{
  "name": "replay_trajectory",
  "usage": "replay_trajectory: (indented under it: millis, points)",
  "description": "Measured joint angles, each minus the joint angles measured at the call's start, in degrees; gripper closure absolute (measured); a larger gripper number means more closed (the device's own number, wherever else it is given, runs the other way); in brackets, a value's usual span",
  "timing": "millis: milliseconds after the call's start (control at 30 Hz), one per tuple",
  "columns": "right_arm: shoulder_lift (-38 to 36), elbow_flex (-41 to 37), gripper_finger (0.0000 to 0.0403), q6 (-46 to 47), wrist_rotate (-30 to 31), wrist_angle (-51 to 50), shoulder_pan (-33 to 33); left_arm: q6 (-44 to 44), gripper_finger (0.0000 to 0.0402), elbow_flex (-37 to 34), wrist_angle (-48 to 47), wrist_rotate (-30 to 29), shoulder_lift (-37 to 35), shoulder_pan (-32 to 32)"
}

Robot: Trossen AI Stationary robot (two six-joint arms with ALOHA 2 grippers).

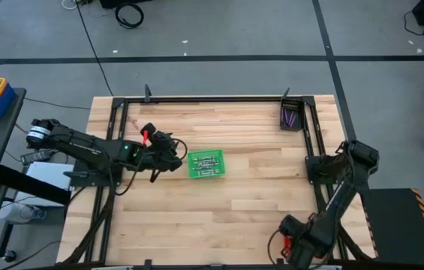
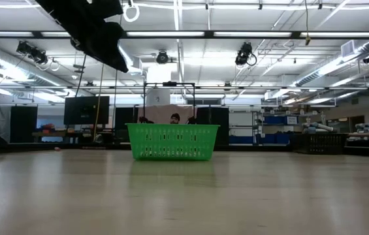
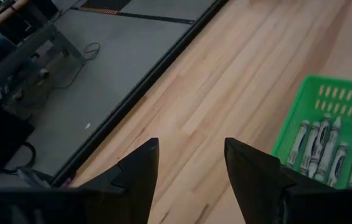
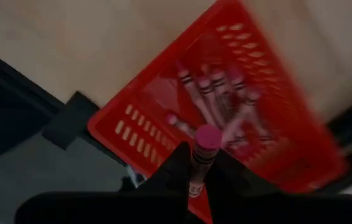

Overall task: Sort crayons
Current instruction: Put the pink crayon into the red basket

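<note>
While hovering above the red tray [image 4: 225, 106], right end effector [image 4: 195, 177] clamping a pink crayon [image 4: 202, 155], long axis pointing at tray's pink crayons [image 4: 216, 99], twelve o'clock. Left end effector [image 3: 188, 165] gaping empty; green tray [image 3: 325, 124] at three o'clock.

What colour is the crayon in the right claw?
Pink crayon, pinched in the right claw; the right wrist view shows it best.

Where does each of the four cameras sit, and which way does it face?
High: overhead, straight down on table and both arms.
Low: table height, level at green basket; an arm above.
Left wrist: over open left gripper, beside that basket.
Right wrist: right gripper holds a pink crayon over red basket.
High, low and left wrist share the green basket.
</note>
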Motion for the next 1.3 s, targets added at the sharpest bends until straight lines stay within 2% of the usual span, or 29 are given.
replay_trajectory:
  millis: [100,200,333,467,533,600,633,700,867,900,967,1067,1167,1300]
  points:
    - [2.06,-2.41,0.0363,3.3,-0.88,5.53,1.76,0.01,0.0207,-0.02,-0.44,-0.04,-0.02,-0.49]
    - [3.72,-3.42,0.0351,3.69,-3.2,5.06,2.41,0.06,0.0207,-0.02,-1.97,0.01,-0.04,-0.63]
    - [4.31,-3.18,0.0322,4.4,-3.85,0.97,1.99,-1.47,0.0207,-0.02,-4.86,0.27,-0.07,-0.29]
    - [4.01,-1.14,0.0291,1.1,-4.11,-3.91,0.26,-7.26,0.0207,0.0,-9.96,4.26,-0.09,2.06]
    - [3.19,0.49,0.028,-0.83,-4.01,-6.37,-1.07,-10.96,0.0207,0.01,-12.78,4.33,-0.09,3.62]
    - [2.15,2.6,0.0274,-1.92,-0.4,-9.45,-2.84,-15.46,0.0207,-0.01,-15.42,4.31,-0.09,5.72]
    - [1.75,3.91,0.0274,-2.73,3.75,-11.28,-3.88,-17.96,0.0207,-0.01,-16.88,4.27,-0.09,6.73]
    - [1.06,6.2,0.0274,-5.38,16.56,-12.52,-5.69,-21.99,0.0207,-0.99,-17.77,3.37,-0.15,9.1]
    - [0.43,8.64,0.0274,-19.71,62.13,-8.7,-9.96,-33.31,0.0207,-7.14,-15.58,-0.94,-0.13,18.27]
    - [0.46,8.64,0.0274,-23.77,69.03,-6.66,-11.07,-35.21,0.0207,-8.83,-13.63,-1.6,-0.13,20.44]
    - [0.46,8.64,0.0273,-33.25,75.29,-2.1,-14.02,-36.49,0.0207,-12.58,-7.84,-2.13,-0.1,24.81]
    - [0.55,8.58,0.0273,-46.16,74.84,3.6,-19.62,-36.64,0.0207,-17.64,1.85,-3.57,-0.07,31.18]
    - [1.01,8.58,0.0273,-54.08,71.42,10.96,-25.18,-38.65,0.0207,-22.67,11.19,-3.63,-0.07,37.08]
    - [1.08,8.56,0.0273,-67.18,59.45,20.97,-31.02,-39.68,0.0207,-27.48,20.0,-1.64,-0.07,43.15]
